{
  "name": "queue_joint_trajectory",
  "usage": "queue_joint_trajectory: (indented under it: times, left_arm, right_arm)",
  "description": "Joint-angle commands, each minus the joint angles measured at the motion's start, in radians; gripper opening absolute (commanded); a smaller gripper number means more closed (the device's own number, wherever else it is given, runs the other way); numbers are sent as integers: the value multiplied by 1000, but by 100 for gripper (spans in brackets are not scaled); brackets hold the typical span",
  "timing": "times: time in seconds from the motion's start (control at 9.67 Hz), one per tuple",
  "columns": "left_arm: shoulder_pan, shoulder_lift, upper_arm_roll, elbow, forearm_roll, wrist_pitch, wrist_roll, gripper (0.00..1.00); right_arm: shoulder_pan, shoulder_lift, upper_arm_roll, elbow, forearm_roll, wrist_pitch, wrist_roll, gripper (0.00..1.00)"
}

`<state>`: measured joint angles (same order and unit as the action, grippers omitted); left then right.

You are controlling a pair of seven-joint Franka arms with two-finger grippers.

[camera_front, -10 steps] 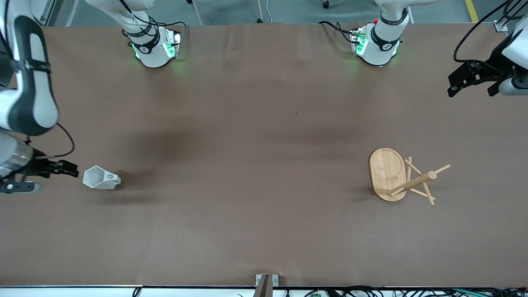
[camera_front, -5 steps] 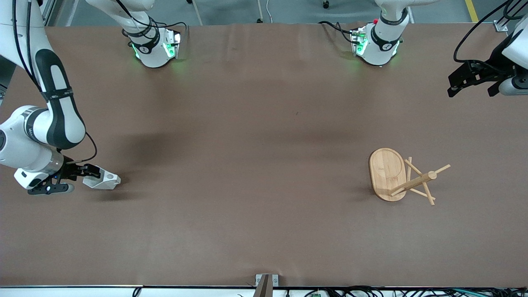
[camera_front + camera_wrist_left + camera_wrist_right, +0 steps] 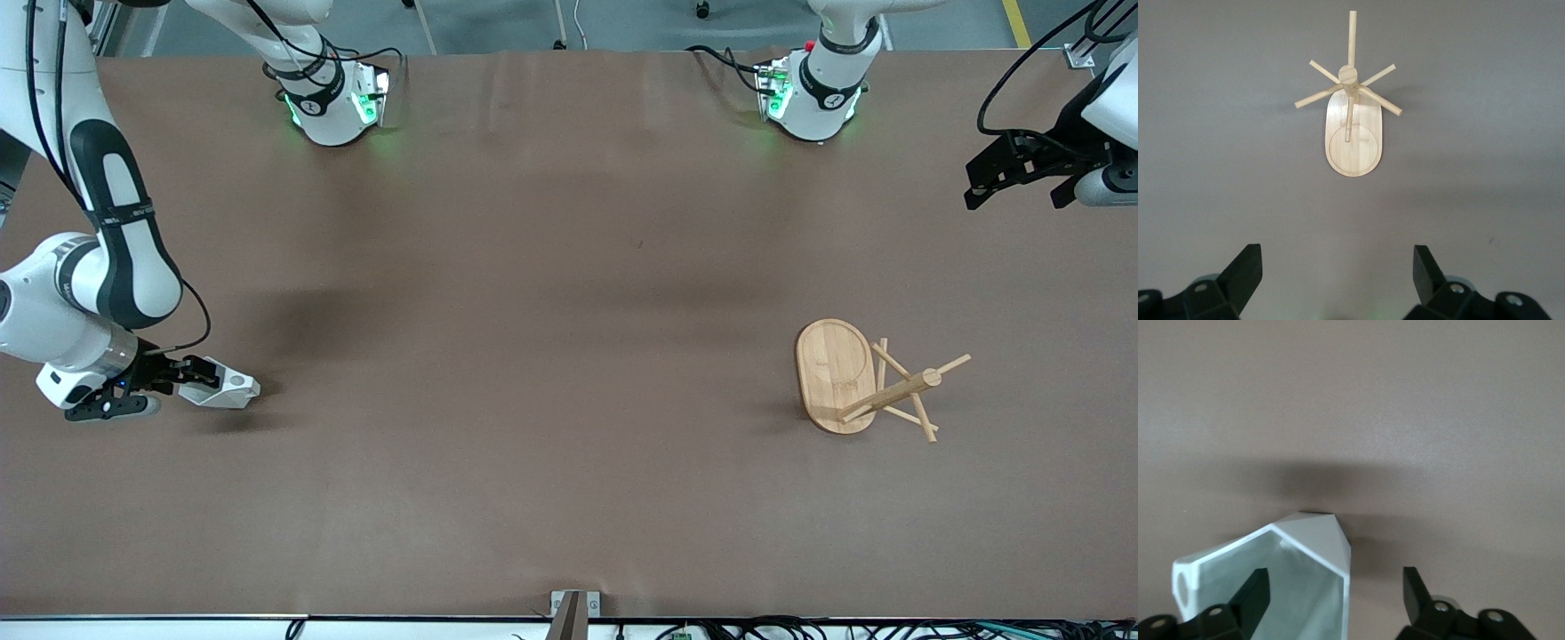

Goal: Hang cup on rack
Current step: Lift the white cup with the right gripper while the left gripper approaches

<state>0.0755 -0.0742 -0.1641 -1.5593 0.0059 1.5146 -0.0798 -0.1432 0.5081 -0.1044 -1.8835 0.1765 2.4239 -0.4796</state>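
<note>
The white faceted cup [image 3: 229, 389] stands upright on the table toward the right arm's end. My right gripper [image 3: 197, 373] is low at the cup's mouth and open. In the right wrist view, one of its fingers [image 3: 1257, 587] is inside the cup [image 3: 1313, 535] and the other is outside, so the right gripper [image 3: 1335, 580] straddles one wall. The wooden rack [image 3: 834, 369] stands upright toward the left arm's end. My left gripper [image 3: 1016, 196] waits in the air, open and empty. The left wrist view shows the left gripper [image 3: 1336, 257] apart from the rack [image 3: 1353, 143].
The brown table [image 3: 551, 356] carries only the cup and the rack. The two arm bases [image 3: 333, 102] stand along the edge farthest from the front camera. A small metal bracket [image 3: 573, 604] sits at the nearest edge.
My right gripper has come down from above the cup to its mouth, with one finger now inside. The cup stays in place. The left arm has not moved.
</note>
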Motion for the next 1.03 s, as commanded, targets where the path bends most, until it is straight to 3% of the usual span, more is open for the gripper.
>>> queue_joint_trajectory:
  times: [0.0, 0.1, 0.21, 0.52, 0.72, 0.93]
  left_arm:
    - [0, 22, 0, -4, -15, -8, 14, 100]
    - [-2, 22, 0, -4, -15, -8, 14, 100]
    - [-2, 22, -3, -4, -14, -8, 14, 100]
    - [4, 21, -3, -4, -15, -20, 17, 100]
    - [6, 22, 0, -2, -17, -21, 18, 100]
    - [4, 22, 0, -4, -17, -22, 18, 100]
  right_arm:
    - [-12, -2, 9, -11, 18, 15, -27, 34]
    - [-9, -2, 9, -12, 18, 8, -28, 5]
    - [-9, -2, 9, -14, 18, 8, -28, 1]
    - [-10, -17, 8, -11, 18, -3, -27, 1]
    - [-6, -83, 8, -5, 18, -22, -16, 1]
    - [4, -150, 14, 24, 20, -165, -14, 1]
